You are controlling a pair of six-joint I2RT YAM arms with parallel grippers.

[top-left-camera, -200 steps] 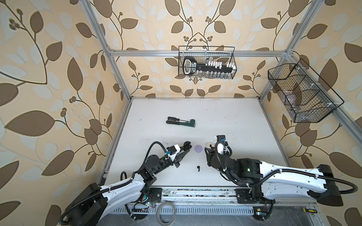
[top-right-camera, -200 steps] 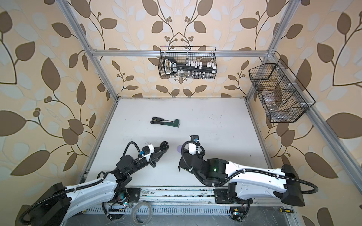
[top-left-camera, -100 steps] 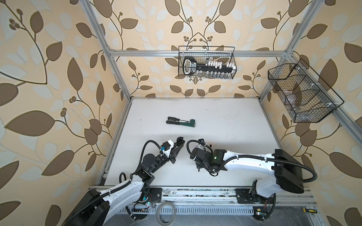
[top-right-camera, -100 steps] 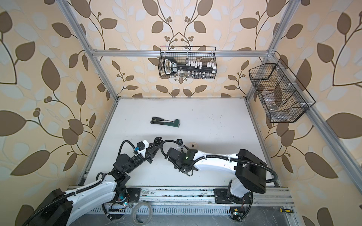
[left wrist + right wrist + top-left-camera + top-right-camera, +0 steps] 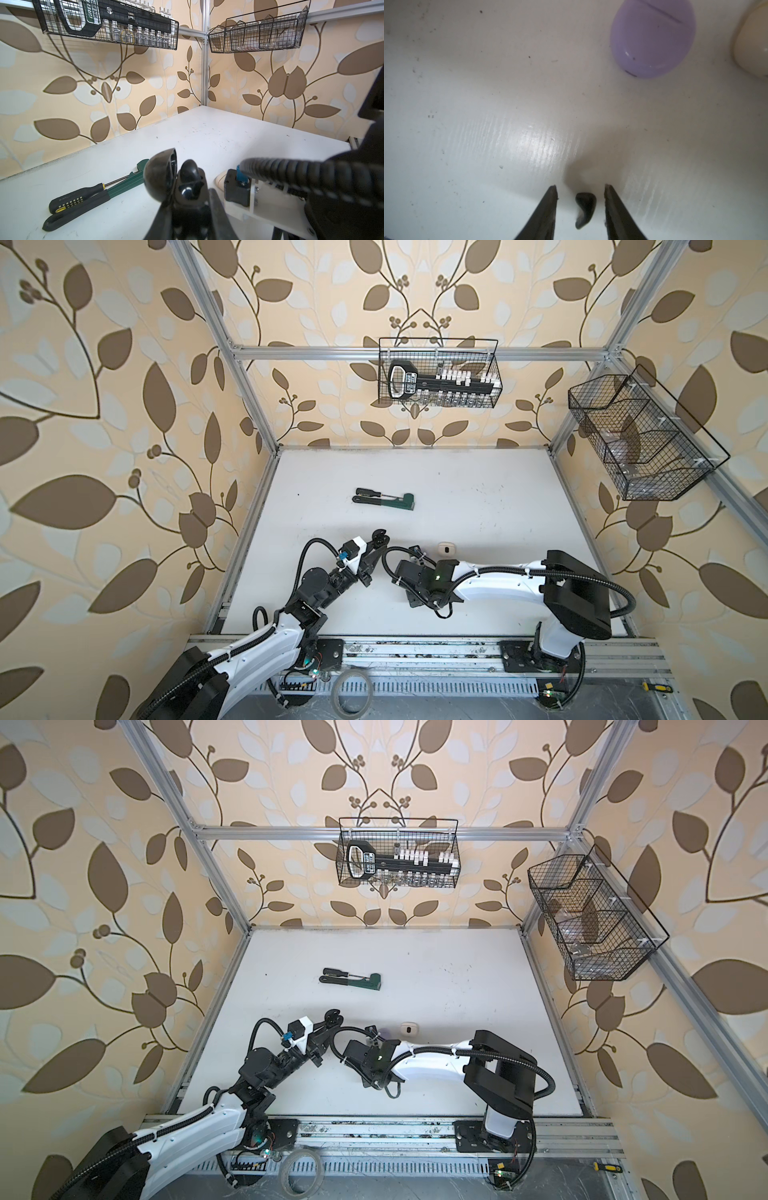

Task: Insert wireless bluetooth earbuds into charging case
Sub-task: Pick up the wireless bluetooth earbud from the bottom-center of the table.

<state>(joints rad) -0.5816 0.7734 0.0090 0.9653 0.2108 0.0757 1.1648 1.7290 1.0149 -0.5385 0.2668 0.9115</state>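
Note:
My left gripper (image 5: 191, 207) is shut on the base of a black charging case (image 5: 190, 182), whose round lid (image 5: 160, 176) stands open. In both top views the case (image 5: 381, 537) (image 5: 333, 1017) is held well above the table, left of centre. One black earbud (image 5: 585, 209) lies on the white table. My right gripper (image 5: 580, 190) points down over it, open, with a fingertip on either side and a gap to each. In the top views the right wrist (image 5: 422, 578) hides this earbud. A shut lilac case (image 5: 653, 37) and a cream case (image 5: 751, 41) (image 5: 446, 548) lie beyond it.
A black-handled screwdriver in a green holder (image 5: 384, 499) lies farther back on the table. Wire baskets hang on the back wall (image 5: 438, 373) and the right wall (image 5: 640, 435). The right arm's cable (image 5: 291, 172) runs close beside the held case.
The right arm has folded in from the right, its wrist now over the black earbud, and its jaws are open as wide as before. The left gripper with the case shifted slightly left and back.

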